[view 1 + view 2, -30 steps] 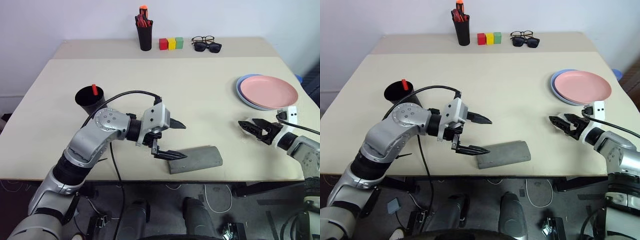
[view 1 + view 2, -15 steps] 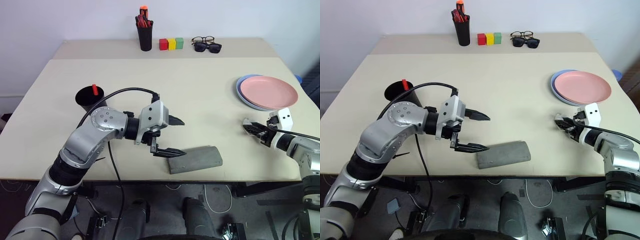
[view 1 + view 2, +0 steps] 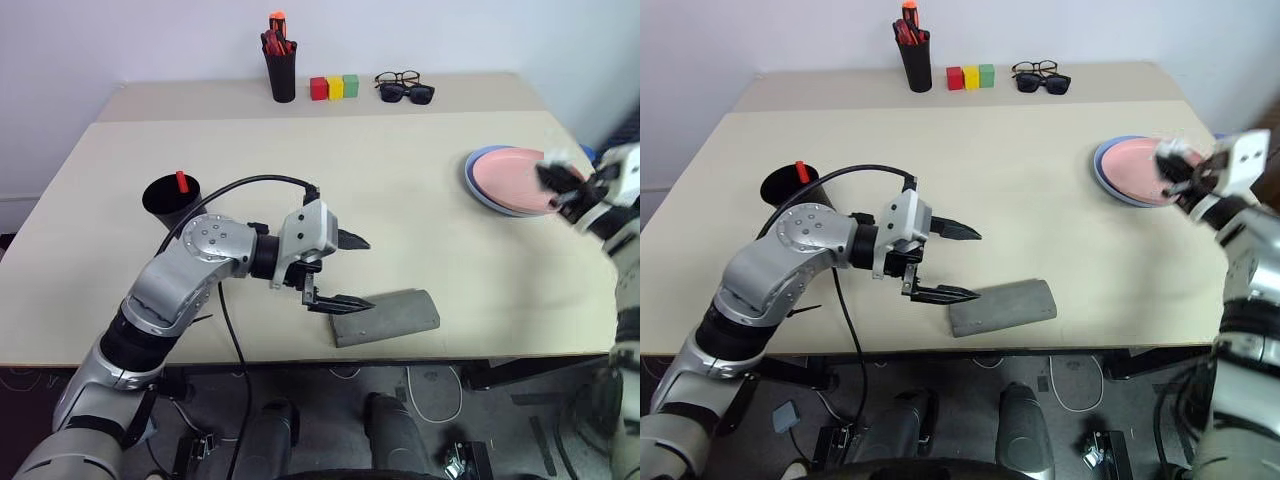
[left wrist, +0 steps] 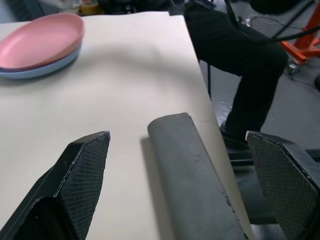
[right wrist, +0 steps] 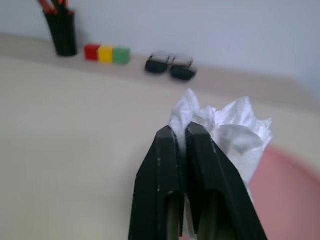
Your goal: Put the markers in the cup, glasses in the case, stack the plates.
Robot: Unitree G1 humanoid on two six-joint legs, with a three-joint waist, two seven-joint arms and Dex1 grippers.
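The grey case [image 3: 385, 317] lies closed near the table's front edge. My left gripper [image 3: 368, 275] hovers just left of it, open, one finger above the other, with nothing between them. The black cup [image 3: 170, 198] stands at the left with a red marker [image 3: 181, 181] upright in it. On the right the pink plate [image 3: 512, 166] rests on the light blue plate [image 3: 474, 181]. My right gripper [image 5: 177, 132] is raised in front of the plates, shut on a crumpled white tissue [image 5: 235, 132]. The glasses are at the back edge.
Along the back edge stand a black pen holder [image 3: 282, 72] with red and orange pens, three coloured blocks [image 3: 334, 87], dark-framed spectacles [image 3: 400, 78] and black sunglasses [image 3: 408, 94]. The case sits close to the table's front edge [image 4: 215, 120].
My right gripper shut on the white tissue low over the table, then rose up and to the right, level with the plates. The left arm kept still. The view shifted slightly.
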